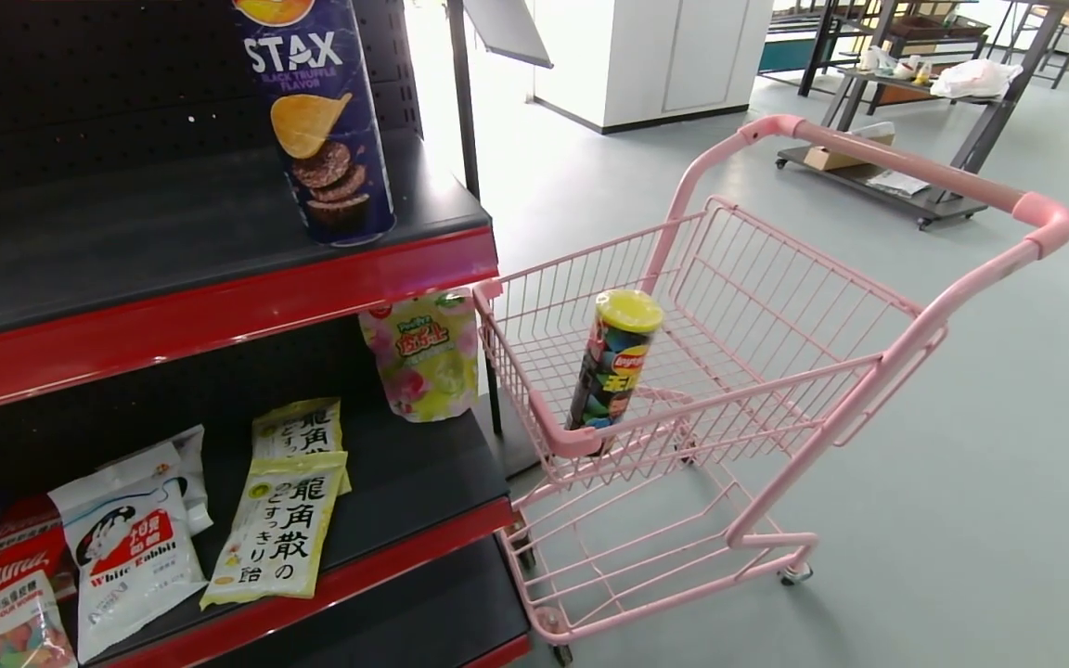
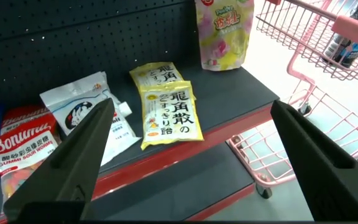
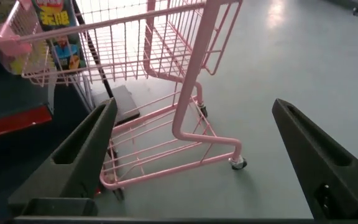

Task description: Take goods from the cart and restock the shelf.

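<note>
A pink wire cart (image 1: 776, 371) stands to the right of the shelf. In its basket a chip can with a yellow lid (image 1: 613, 366) stands upright near the front corner; the can (image 3: 58, 31) also appears through the wires in the right wrist view. A tall dark blue chip can (image 1: 321, 121) stands on the upper shelf board (image 1: 173, 241). My left gripper (image 2: 188, 162) is open, hovering in front of the lower shelf (image 2: 241, 93) with nothing between its fingers. My right gripper (image 3: 197, 162) is open above the floor beside the cart's lower frame (image 3: 185, 134).
Snack bags lie on the lower shelf: two yellow packs (image 1: 289, 506), a white bag (image 1: 131, 547), a red gummy bag (image 1: 6, 603) and a pastel pouch (image 1: 423, 353) leaning at the back. Open grey floor (image 1: 961, 520) stretches right of the cart. Tables and a white cabinet (image 1: 674, 56) stand far behind.
</note>
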Controlling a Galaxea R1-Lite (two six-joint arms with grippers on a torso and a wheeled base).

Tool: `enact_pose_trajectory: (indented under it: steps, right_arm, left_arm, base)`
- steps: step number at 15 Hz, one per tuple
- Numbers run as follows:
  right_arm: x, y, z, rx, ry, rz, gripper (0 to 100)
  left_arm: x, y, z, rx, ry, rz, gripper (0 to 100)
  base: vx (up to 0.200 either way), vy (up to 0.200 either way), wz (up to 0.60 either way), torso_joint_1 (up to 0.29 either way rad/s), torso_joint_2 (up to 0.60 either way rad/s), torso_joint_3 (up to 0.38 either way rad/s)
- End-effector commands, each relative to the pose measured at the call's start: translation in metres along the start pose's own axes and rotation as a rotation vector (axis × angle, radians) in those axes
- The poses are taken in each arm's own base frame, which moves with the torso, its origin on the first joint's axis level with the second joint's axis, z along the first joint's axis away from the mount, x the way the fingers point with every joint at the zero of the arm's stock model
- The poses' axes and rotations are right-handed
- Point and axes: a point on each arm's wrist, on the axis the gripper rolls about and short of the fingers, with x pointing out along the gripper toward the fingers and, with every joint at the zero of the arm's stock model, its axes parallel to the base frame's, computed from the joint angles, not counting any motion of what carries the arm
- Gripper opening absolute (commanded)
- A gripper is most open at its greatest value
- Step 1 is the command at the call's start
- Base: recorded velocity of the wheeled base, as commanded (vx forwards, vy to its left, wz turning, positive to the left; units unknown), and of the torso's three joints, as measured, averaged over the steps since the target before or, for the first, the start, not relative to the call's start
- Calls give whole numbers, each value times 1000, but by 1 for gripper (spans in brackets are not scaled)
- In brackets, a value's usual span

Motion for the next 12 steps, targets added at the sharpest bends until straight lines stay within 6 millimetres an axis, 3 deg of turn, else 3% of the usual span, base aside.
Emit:
enact_pose_trajectory:
  steps: [1,2,4,8,11,12]
  right_arm:
    - [46,4,132,169,54,114,100]
    - [75,9,157,120,99,201,100]
    - [124,17,158,64,209,240,100]
    - [228,35,123,85,342,388,100]
    - [276,51,90,87,378,434,100]
    - [284,58,82,84,384,466,100]
  left_arm:
    - [0,0,0,0,1,0,100]
    - [0,0,0,0,1,0,100]
    - [0,0,0,0,1,0,100]
    - [0,0,0,0,1,0,100]
    - [0,0,0,0,1,0,100]
    - [0,0,0,0,1,-1,100]
  base:
    - [0,0,0,0,0,0]
    - [0,0,0,0,0,0]
    - [0,0,0,0,0,0]
    - [0,0,0,0,0,0]
    - [0,0,0,0,0,0]
    - [0,0,0,0,0,0]
